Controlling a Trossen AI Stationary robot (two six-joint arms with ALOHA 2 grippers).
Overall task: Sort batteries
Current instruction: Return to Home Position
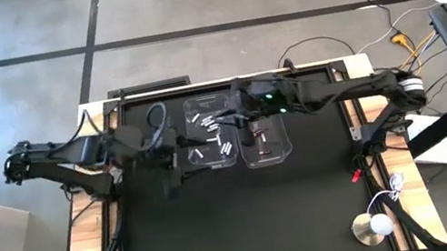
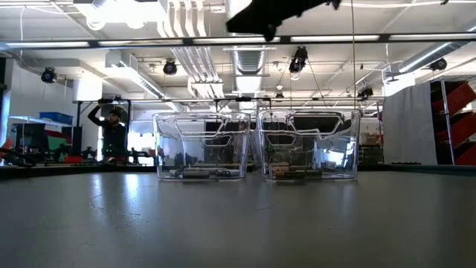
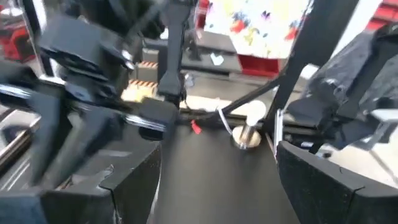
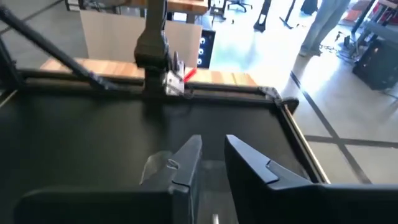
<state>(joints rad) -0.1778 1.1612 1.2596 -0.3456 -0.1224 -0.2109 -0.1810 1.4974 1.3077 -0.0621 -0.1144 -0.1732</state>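
Observation:
Two clear plastic bins stand side by side on the black mat, the left bin [image 1: 210,134] [image 2: 201,146] and the right bin [image 1: 265,142] [image 2: 309,144]. Silvery-white batteries [image 1: 226,148] lie on the left bin's floor, and dark batteries [image 1: 260,137] lie in the right one. My right gripper [image 1: 237,123] [image 4: 213,155] hangs high above the bins; its fingers stand a narrow gap apart and nothing shows between the tips. My left gripper [image 1: 173,166] [image 3: 217,180] hovers wide open over the mat, just left of the bins.
A small red clip [image 1: 355,176] [image 3: 196,127] and a round silvery-white object with a cord [image 1: 372,227] [image 3: 247,134] sit at the table's right near corner. A dark cable loop [image 1: 155,117] lies left of the bins. Bare mat [image 1: 250,222] stretches toward the near edge. A person [image 2: 113,131] stands far behind.

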